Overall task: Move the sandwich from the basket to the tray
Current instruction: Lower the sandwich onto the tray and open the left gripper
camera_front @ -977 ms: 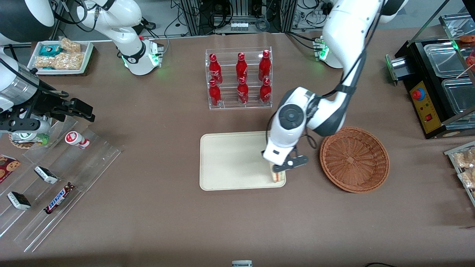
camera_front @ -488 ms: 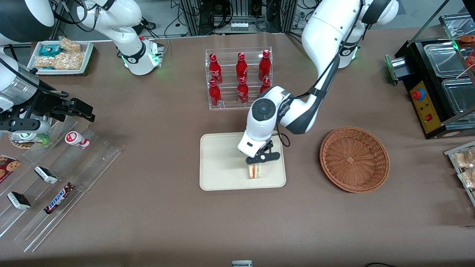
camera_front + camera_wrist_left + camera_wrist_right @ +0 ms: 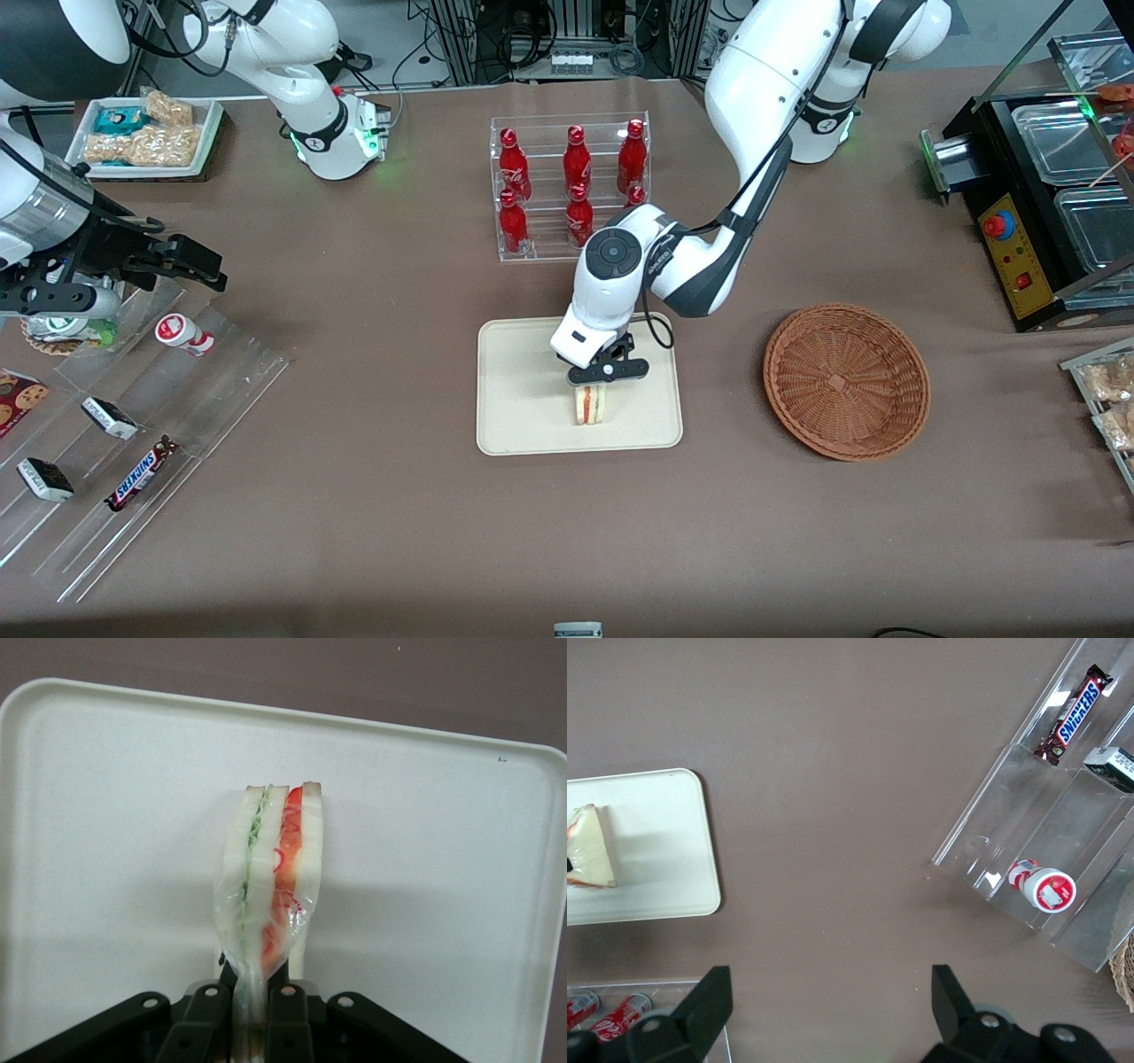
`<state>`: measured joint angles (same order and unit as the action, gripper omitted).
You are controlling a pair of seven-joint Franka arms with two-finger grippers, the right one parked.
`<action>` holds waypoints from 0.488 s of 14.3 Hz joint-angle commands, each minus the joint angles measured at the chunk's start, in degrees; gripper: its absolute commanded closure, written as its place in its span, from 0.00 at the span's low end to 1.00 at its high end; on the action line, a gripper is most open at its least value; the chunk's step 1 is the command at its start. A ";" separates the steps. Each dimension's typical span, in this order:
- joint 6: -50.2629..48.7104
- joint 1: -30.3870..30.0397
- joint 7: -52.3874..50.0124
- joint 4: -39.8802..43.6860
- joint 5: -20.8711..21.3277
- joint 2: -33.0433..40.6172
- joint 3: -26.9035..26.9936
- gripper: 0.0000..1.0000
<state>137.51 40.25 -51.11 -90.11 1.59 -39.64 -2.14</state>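
Observation:
The sandwich (image 3: 591, 405) is a wrapped wedge of pale bread with green and red filling (image 3: 270, 886). My gripper (image 3: 594, 383) is shut on its top edge, holding it upright over the cream tray (image 3: 523, 390), near the tray's middle. The black fingers (image 3: 288, 1019) pinch the clear wrap. In the right wrist view the sandwich (image 3: 589, 850) shows over the tray (image 3: 656, 850); whether it touches the tray is unclear. The brown wicker basket (image 3: 846, 381) sits beside the tray, toward the working arm's end, with nothing in it.
A clear rack of red bottles (image 3: 571, 186) stands farther from the camera than the tray. Acrylic racks with snack bars (image 3: 142, 474) and a small white tray of snacks (image 3: 146, 133) lie toward the parked arm's end. A black appliance (image 3: 1045, 204) stands near the basket.
My gripper carried the sandwich from the tray's basket-side edge toward the tray's middle, and the sandwich now sits lower over the tray.

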 commanded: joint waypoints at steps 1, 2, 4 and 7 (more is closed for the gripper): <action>3.02 0.88 -0.04 1.60 -0.88 -1.58 0.64 0.93; 3.21 0.88 0.31 1.34 -1.15 -1.58 0.64 0.93; 3.21 0.88 0.31 1.25 -1.24 -1.93 0.29 0.72; 2.51 0.71 -0.57 1.69 -1.24 -0.88 -0.06 0.00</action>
<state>140.28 40.34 -51.16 -89.63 1.13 -40.75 -2.54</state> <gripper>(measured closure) 0.617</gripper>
